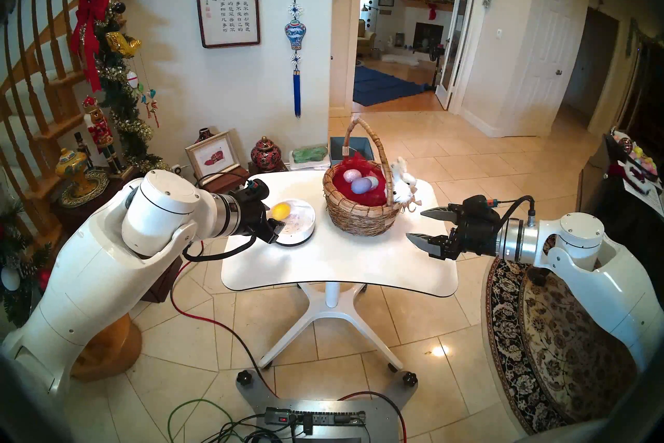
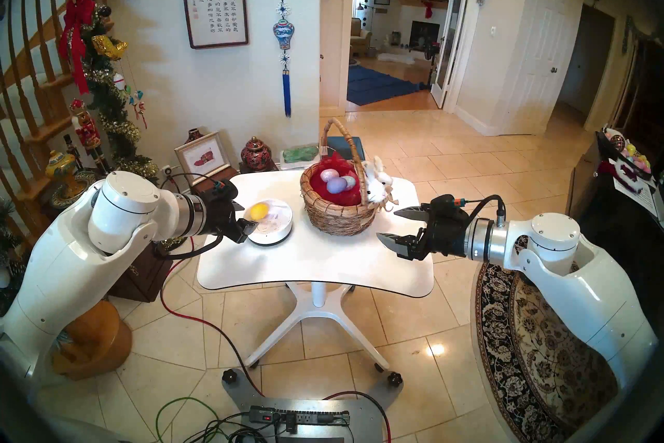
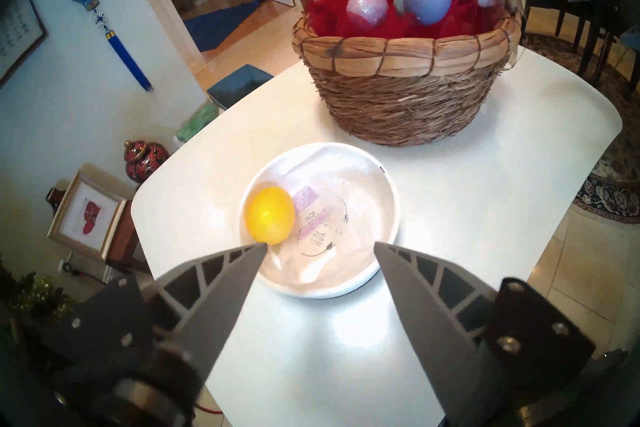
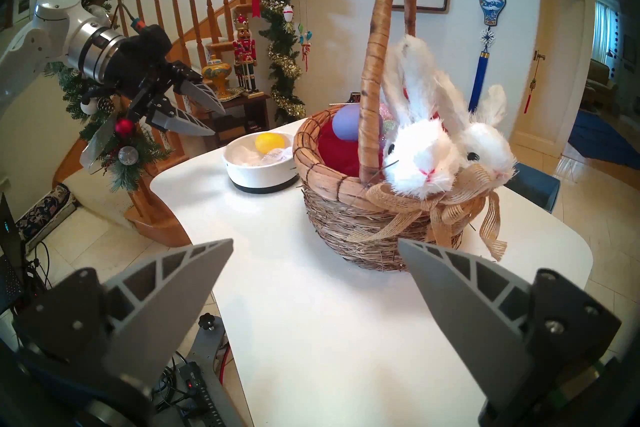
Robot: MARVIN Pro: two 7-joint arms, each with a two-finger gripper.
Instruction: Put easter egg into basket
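White table (image 1: 334,262) at centre of the head views, on a tiled floor. Woven basket (image 1: 359,215) with tall arched handle just right of centre, lined in red tissue (image 1: 345,194), holding a pink egg (image 1: 349,175), a purple egg (image 1: 361,185) and a third egg partly hidden behind them. White plush bunnies (image 1: 402,179) perched on the basket rim at its right. Low white bowl (image 1: 305,226) left of the basket, near but apart. Yellow egg (image 1: 281,210) lying in the bowl at its left edge, well apart from the basket.

Left claw (image 1: 275,221) reaching in from the left of frame, fingers spread, empty, poised at the bowl's near-left rim. In the left wrist view, yellow egg (image 3: 270,219) just beyond the tip of the lower-left finger, not between the two fingers; touching or not, cannot tell. Right claw (image 1: 425,224) at right of frame, fingers spread wide, empty, hovering over the table's right edge, just beside the basket.

Shown only by the left wrist view: printed paper (image 3: 318,222) lining the bowl. Shown only by the right wrist view: two bunny faces and a burlap bow (image 4: 446,211) tied at the handle's base; bowl's dark base; yellow egg (image 4: 269,142) partly hidden by the bowl wall, in the upper left-centre of that frame.
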